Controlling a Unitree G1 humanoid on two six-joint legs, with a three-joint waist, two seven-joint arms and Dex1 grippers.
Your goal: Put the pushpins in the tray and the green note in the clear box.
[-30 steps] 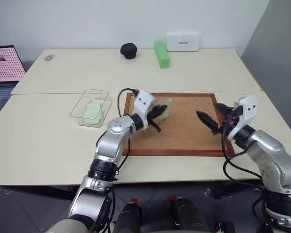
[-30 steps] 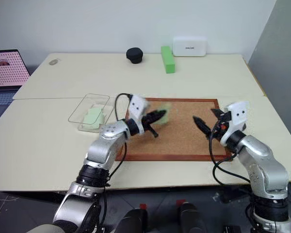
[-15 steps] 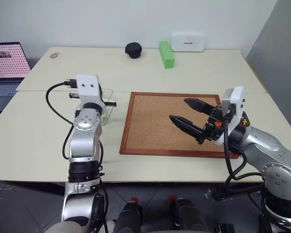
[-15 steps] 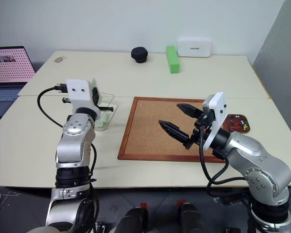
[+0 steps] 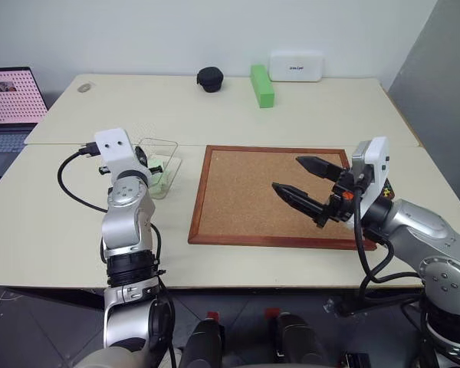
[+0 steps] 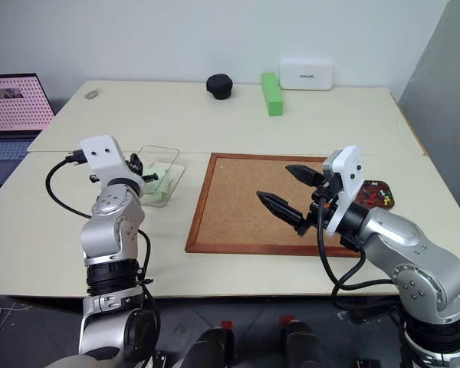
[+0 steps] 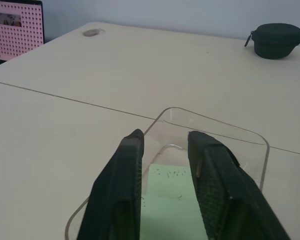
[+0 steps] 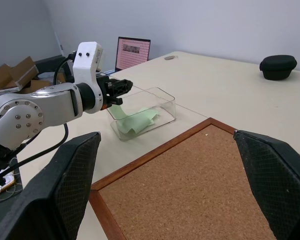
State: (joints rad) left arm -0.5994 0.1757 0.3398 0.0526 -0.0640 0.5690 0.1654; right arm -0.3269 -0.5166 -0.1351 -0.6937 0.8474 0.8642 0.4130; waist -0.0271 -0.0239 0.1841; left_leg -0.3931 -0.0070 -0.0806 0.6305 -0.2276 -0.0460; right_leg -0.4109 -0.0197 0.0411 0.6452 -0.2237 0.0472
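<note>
The clear box (image 7: 215,127) stands on the table left of the corkboard, and the pale green note (image 7: 170,200) lies inside it. My left gripper (image 7: 166,136) hovers level over the box's near end, open, with nothing between its fingers. My right gripper (image 6: 273,181) hangs open wide above the right half of the corkboard (image 6: 238,207), empty. The small reddish-brown tray (image 6: 372,203) sits just right of the corkboard, behind my right wrist, holding several coloured pushpins (image 6: 376,194).
At the table's back stand a bright green block (image 5: 261,84), a white case (image 5: 296,65) and a black pouch (image 5: 209,78). A laptop (image 5: 11,100) sits off the far left. A seam runs across the table behind the clear box.
My left arm swung left from the corkboard to the clear box with the green note, then opened; the note now lies in the box. The right gripper rose a little over the corkboard.
</note>
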